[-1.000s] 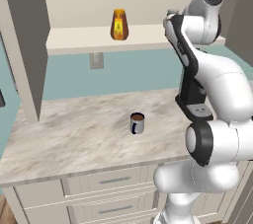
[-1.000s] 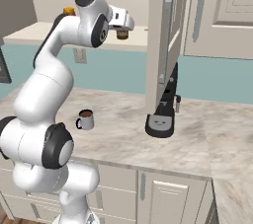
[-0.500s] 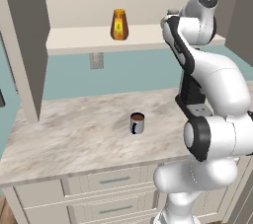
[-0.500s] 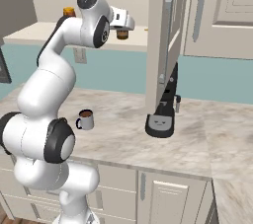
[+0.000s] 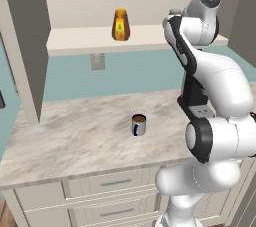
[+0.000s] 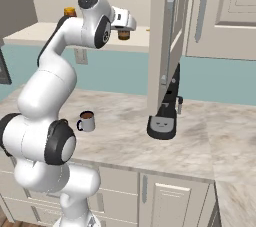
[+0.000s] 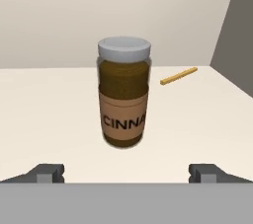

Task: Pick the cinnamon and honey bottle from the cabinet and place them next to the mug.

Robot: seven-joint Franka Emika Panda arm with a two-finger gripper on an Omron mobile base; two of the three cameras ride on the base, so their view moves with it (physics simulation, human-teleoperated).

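The cinnamon point(image 7: 124, 94), a dark-brown jar with a grey lid and tan label, stands upright on the cabinet's pale shelf point(image 7: 49, 109). My gripper point(image 7: 127, 172) is open just in front of it. The jar sits centred beyond the two fingertips and nothing touches it. In the right base view the cinnamon point(image 6: 123, 34) shows just under my hand at the shelf's edge. The amber honey bottle point(image 5: 120, 25) stands further left on the cabinet point(image 5: 80, 38) shelf. The blue-grey mug point(image 5: 139, 125) with brown liquid sits on the marble counter below.
A thin tan stick point(image 7: 179, 75) lies on the shelf behind the jar, to its right. The cabinet door point(image 6: 167, 36) hangs open at the right. A dark appliance point(image 6: 162, 121) stands on the counter point(image 6: 120, 141) under it. Drawers point(image 5: 115, 183) run below the counter.
The arm has edged slightly towards the shelf. The jaws stay open, and the jar, bottle and mug have not moved.
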